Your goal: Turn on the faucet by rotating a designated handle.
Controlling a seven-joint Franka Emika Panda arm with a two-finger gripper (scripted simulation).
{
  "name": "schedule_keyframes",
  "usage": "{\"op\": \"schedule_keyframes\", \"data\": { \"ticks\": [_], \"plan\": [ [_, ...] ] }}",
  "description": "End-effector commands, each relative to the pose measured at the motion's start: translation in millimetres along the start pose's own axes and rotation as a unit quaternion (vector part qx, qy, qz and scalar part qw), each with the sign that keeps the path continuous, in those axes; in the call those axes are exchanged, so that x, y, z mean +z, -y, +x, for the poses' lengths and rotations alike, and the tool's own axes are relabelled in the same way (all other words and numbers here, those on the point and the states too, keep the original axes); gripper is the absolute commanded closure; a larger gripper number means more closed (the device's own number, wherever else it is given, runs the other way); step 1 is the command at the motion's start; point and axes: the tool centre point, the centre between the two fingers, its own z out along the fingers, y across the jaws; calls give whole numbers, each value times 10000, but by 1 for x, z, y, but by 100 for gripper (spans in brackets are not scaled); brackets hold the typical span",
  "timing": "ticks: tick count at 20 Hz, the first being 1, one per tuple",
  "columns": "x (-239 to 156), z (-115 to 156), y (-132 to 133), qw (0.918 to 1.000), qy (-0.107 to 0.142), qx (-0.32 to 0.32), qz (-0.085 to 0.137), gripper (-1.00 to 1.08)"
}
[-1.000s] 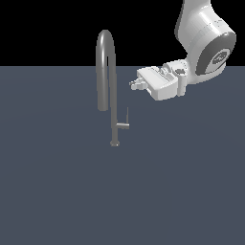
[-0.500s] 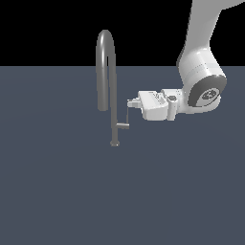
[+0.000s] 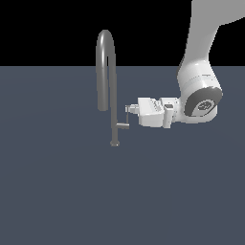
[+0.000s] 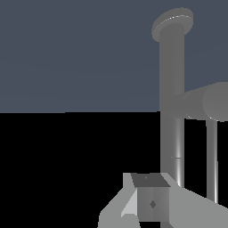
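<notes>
The faucet (image 3: 114, 95) is a tall grey gooseneck tap rising from a small round base on the dark floor. Its handle (image 3: 125, 122) is a short stub off the lower stem that ends in a thin upright rod. My gripper (image 3: 128, 109) reaches in level from the exterior view's right, with its tips just at the top of that rod. The fingers look pressed together with nothing between them. In the wrist view the stem of the faucet (image 4: 172, 111), the stub of the handle (image 4: 202, 101) and the gripper (image 4: 152, 205) show close together.
A flat dark grey floor (image 3: 57, 191) spreads all around the faucet. The white arm (image 3: 198, 91) comes down from the upper part of the exterior view's right. Nothing else stands here.
The gripper has come down and moved toward the exterior view's left, from level with the spout's lower half to the top of the handle's rod. The faucet looks unmoved.
</notes>
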Motion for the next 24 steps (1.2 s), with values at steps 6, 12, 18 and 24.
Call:
{"op": "schedule_keyframes", "data": {
  "ticks": [6, 12, 18, 24],
  "plan": [
    [0, -3, 0, 10000, -30, -44, -35, 108],
    [0, -7, -11, 10000, -30, -44, -35, 108],
    [0, -13, -28, 10000, -30, -44, -35, 108],
    [-1, -10, -38, 10000, -38, -44, -24, 108]
  ]
}}
